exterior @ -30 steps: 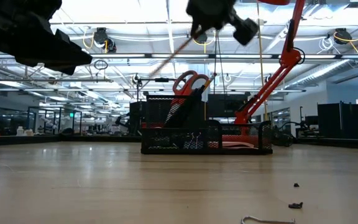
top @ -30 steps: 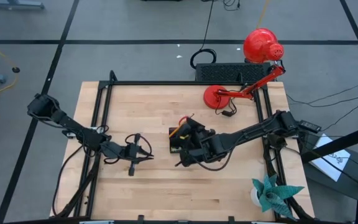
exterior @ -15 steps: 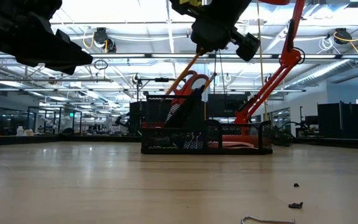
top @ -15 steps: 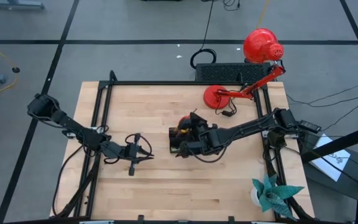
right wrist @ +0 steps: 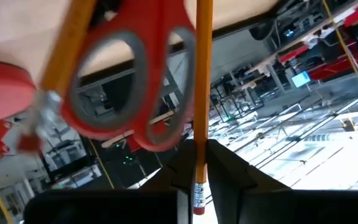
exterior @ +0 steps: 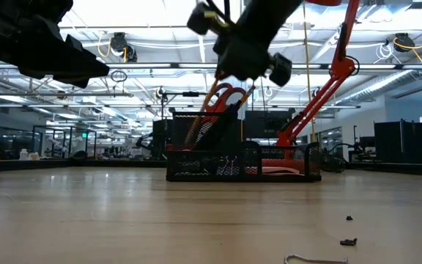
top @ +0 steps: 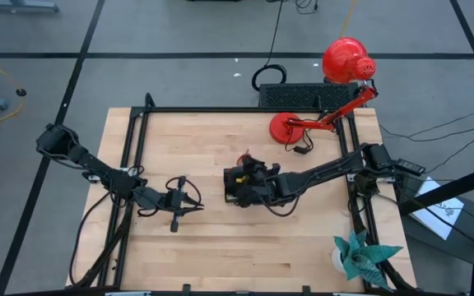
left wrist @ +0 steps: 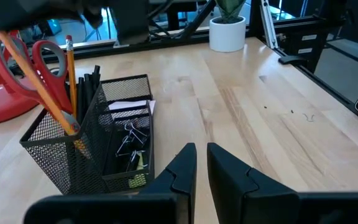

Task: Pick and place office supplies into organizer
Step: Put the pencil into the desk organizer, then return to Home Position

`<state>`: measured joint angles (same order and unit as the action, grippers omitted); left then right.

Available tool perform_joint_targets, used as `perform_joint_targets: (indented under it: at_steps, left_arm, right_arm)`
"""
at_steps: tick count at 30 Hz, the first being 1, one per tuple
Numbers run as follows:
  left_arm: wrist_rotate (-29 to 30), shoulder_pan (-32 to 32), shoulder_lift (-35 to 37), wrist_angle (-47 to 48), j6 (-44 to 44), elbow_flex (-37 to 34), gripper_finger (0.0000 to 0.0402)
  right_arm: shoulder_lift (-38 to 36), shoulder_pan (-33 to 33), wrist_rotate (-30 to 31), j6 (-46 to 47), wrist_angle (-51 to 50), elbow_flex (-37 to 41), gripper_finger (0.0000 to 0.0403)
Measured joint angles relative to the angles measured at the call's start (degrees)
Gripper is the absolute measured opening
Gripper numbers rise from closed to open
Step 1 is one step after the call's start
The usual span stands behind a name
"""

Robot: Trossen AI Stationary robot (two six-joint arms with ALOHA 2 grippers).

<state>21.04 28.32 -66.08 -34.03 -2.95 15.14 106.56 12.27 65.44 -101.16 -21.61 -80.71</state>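
Pale wooden tabletop (top: pixel 204 148) fills the near ground, with a small black clip (exterior: pixel 349 241) lying on it at the front. Nearer the left side, the left gripper (top: pixel 189 197) hovers with its jaws pressed almost together, holding nothing. Mid-table stands the black wire-mesh organizer (exterior: pixel 244 163), with red-handled scissors (exterior: pixel 224 99) upright in its tall compartment. Above it the right gripper (exterior: pixel 242 62) pinches a thin orange pencil (right wrist: pixel 201 93) that slants into that compartment. Behind stands a red desk lamp (top: pixel 346 62).
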Motion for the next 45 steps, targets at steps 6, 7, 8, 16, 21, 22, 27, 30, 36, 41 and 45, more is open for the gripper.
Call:
perform_joint_targets:
  at_steps: [6,7,8,16,21,22,27,30,36,41,45]
  left_arm:
    - [0.00,0.00,0.00,1.12,0.01,0.00,0.0047]
    - [0.00,0.00,0.00,1.29,0.10,0.00,0.0047]
    - [0.00,0.00,0.00,1.43,0.27,0.00,0.0047]
    - [0.02,-0.04,0.00,1.74,1.16,-0.02,0.0047]
    - [0.02,-0.04,0.00,1.80,1.30,-0.02,0.0047]
    - [0.02,-0.04,0.00,1.83,1.28,-0.02,0.0047]
    - [0.02,-0.04,0.00,2.43,1.28,-0.02,0.0047]
    - [0.02,-0.04,0.00,2.48,1.26,-0.02,0.0047]
    - [0.02,-0.04,0.00,2.52,1.23,-0.02,0.0047]
    - [0.04,-0.04,0.00,2.54,1.42,-0.02,0.0047]
    - [0.04,-0.07,0.00,2.54,1.58,-0.02,0.0047]
  right_arm:
    - [-0.02,-2.62,0.61,-1.37,5.75,6.39,0.0024]
    - [-0.02,-2.95,0.62,-1.64,7.01,7.09,0.0024]
    - [-0.02,-3.20,0.58,-2.17,8.22,7.72,0.0024]
    - [-0.04,-2.69,0.52,-4.77,17.14,11.39,0.0024]
    - [-0.02,-0.41,0.37,-4.75,17.06,11.43,0.0024]
    - [-0.02,-0.05,0.47,-4.71,17.07,11.43,0.0024]
    - [-0.02,1.71,0.62,-2.97,17.19,11.75,0.0024]
    - [-0.02,2.16,0.15,-3.02,17.07,13.16,0.0024]
    - [-0.02,2.09,-0.70,-2.15,17.13,14.98,0.0025]
    - [-0.02,2.52,-1.17,-2.19,19.56,15.01,0.0038]
    - [-0.02,3.45,-1.46,-2.78,21.65,15.01,0.0073]
